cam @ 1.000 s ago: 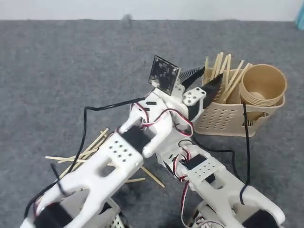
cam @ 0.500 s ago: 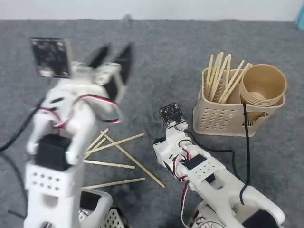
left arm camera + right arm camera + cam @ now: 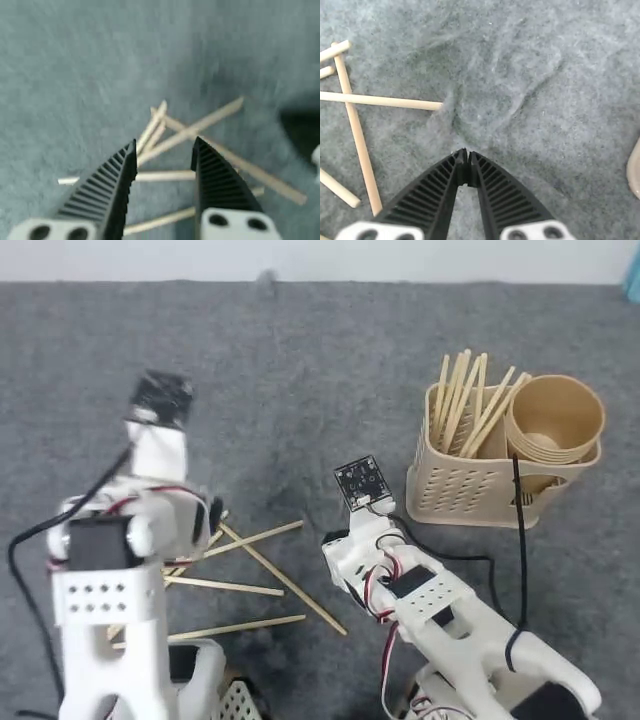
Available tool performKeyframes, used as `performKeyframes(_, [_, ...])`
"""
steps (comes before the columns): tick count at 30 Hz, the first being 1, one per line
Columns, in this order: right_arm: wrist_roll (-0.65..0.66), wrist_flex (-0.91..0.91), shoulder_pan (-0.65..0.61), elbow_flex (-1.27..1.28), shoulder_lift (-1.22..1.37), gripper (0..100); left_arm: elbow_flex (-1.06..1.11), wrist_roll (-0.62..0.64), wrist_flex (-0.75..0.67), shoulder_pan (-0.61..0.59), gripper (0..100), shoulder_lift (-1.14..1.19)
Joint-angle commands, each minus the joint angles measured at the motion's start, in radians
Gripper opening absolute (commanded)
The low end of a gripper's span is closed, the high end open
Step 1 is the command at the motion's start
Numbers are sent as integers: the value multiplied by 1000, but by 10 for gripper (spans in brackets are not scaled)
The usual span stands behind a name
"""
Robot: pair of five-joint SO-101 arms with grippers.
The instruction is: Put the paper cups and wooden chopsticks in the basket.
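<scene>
My left jaws stand parted with nothing between them, poised above a loose scatter of pale wooden chopsticks (image 3: 190,132) that lie crossed on the grey felt-covered bench (image 3: 75,60). I cannot tell whether the tips touch any stick. My right jaws are pressed together at the tips and grip nothing. They point down at bare felt, just beside a few of those sticks.

In the high view my left arm (image 3: 110,560) rises over the left end of the scatter. My right arm (image 3: 400,585) sits between the sticks and the beige perforated plastic basket (image 3: 470,490). The basket stands upright, well apart from the loose sticks. In its left part a bundle of chopsticks (image 3: 462,390) stands on end, fanning out above the rim. In its right part a nested stack of tan paper cups (image 3: 555,415) sits mouth-up. A black cable (image 3: 520,540) hangs across the basket's front wall.
</scene>
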Motion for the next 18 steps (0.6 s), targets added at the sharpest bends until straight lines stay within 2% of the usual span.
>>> performKeyframes(1, [-6, -16, 13, -63, 12, 8, 150, -37, -64, -3, 174, -23])
performKeyframes(10, [-6, -15, 13, -63, 12, 8, 443, -38, -305, -2, 174, -20])
performKeyframes(15, [-6, -15, 13, -63, 12, 8, 487, -31, -358, -2, 174, -2])
performKeyframes(18, [-6, -15, 13, -63, 12, 8, 483, -29, -394, -5, 174, 103])
